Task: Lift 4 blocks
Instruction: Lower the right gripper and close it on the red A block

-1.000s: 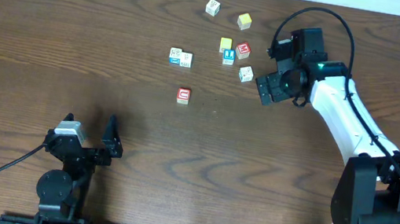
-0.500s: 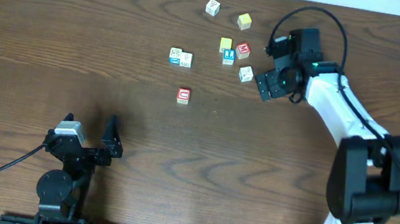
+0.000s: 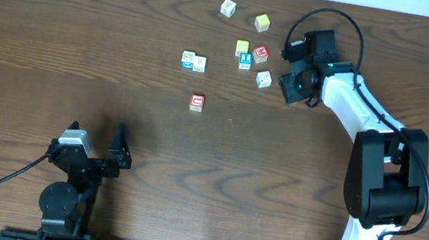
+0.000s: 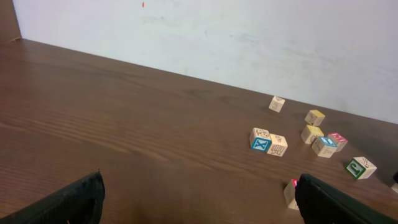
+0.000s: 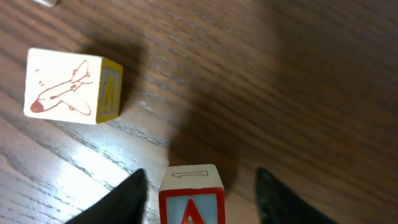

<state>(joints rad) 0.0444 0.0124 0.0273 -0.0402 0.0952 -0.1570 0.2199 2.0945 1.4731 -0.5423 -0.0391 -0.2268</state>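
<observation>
Right end effector (image 3: 286,84) is hovering at upper right of the overhead. Its jaws are standing about half wide, straddling the A block (image 5: 191,198), with gaps showing on both sides. Airplane block (image 5: 65,86) is sitting clear, upper left in the wrist view. C block (image 3: 197,101) is lying alone on the worktop (image 3: 55,45), mid-frame. Whitish block (image 3: 228,7) and blue-lettered block (image 3: 245,59) are sitting near the yellow cubes (image 3: 262,22). Left end effector (image 3: 96,143) is sitting wide open, lower left.

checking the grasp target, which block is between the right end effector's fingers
The red-framed "A" block: in the right wrist view it sits between the fingers, while the airplane-picture block lies outside them, to the left.
</observation>
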